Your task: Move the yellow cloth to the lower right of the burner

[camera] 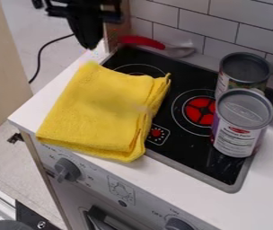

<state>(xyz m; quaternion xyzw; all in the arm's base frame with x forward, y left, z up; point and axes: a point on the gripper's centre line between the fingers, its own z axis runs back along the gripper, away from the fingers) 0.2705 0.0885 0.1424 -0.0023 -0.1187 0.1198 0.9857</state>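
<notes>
The folded yellow cloth [100, 110] overlaps the left side of the black stovetop [190, 150]. The gripper [90, 44] hangs at far left; spread or pressed together, I cannot tell.

You cannot read the markings on the front panel [97, 179], beside the bottom knob [178, 224]; the can label [239, 135] is too blurred.

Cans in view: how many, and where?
2. Rear can: near the tiled wall, behind and right of the red burner. Front can: right of that burner, nearer the camera, partly covering the rear one.
</notes>
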